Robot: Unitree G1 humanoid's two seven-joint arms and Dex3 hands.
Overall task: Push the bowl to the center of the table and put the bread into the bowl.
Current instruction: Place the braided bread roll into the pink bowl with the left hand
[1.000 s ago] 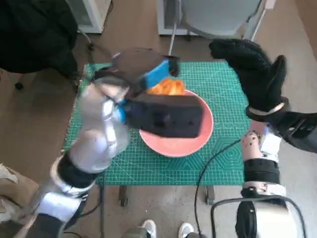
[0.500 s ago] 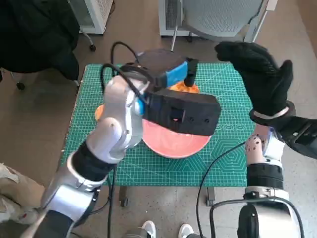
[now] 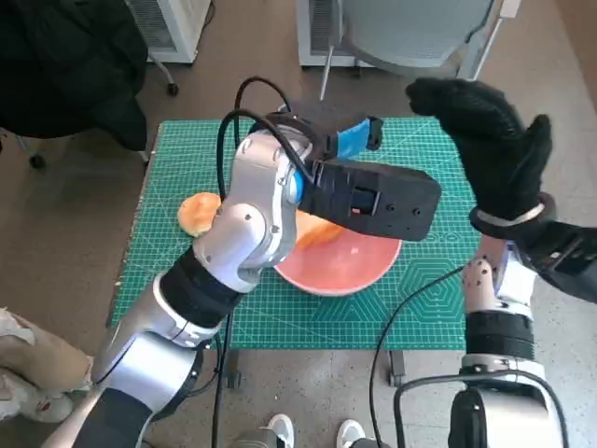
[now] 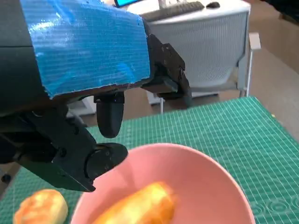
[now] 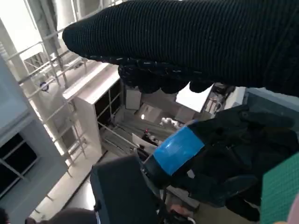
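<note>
pink bowl [image 3: 338,263] sits mid-table with one bread [image 3: 312,231] inside; another bread [image 3: 197,214] lies toward the table's left edge. my left hand [image 4: 93,112] hovers over the bowl, empty, fingers apart. my right hand [image 5: 196,42] is raised, spread.

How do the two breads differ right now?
Place: the long bread lies inside the bowl; the round bread sits on the mat outside it, beside its rim.
Shape: one is elongated, the other a squat bun.
Both are golden-orange, and neither hand touches them.
</note>
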